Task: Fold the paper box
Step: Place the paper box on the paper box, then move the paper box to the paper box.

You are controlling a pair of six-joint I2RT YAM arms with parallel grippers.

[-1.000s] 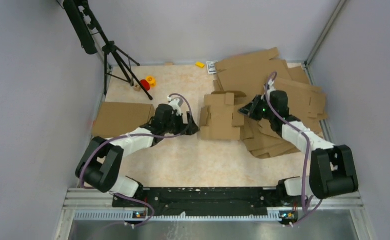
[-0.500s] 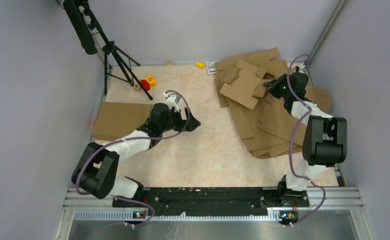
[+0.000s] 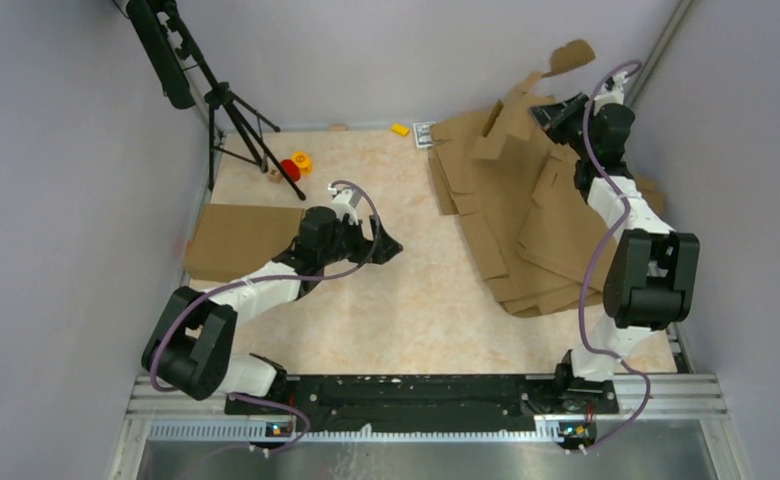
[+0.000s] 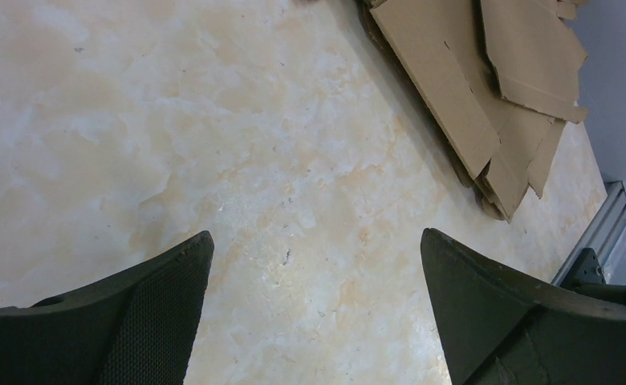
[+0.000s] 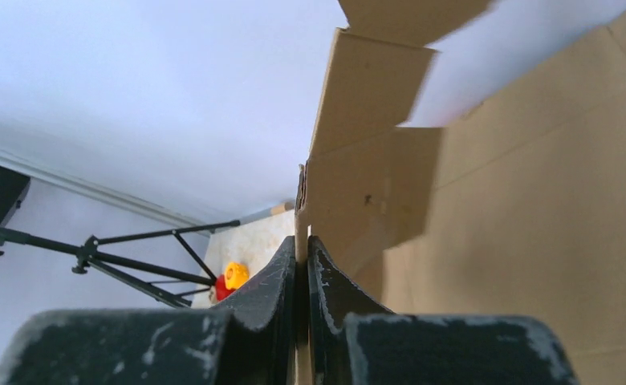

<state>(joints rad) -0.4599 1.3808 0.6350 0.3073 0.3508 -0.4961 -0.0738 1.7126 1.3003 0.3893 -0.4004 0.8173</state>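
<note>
Top view: the right gripper [image 3: 554, 110] holds the paper box [image 3: 511, 108] aloft over the cardboard pile [image 3: 511, 215]. The left gripper [image 3: 386, 246] hovers left of the pile.
Left wrist: jaws spread wide above the table [image 4: 213, 120].
Right wrist: jaws pinched on the box's edge.

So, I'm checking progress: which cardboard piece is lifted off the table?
The paper box pinched in the right hand, tilted up at the far right corner. The stacked blanks below it and the cardboard sheet on the left lie flat.

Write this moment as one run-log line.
right end effector: shut on paper box, held up | left end effector: open, empty, above table | cardboard stack: on table
</note>
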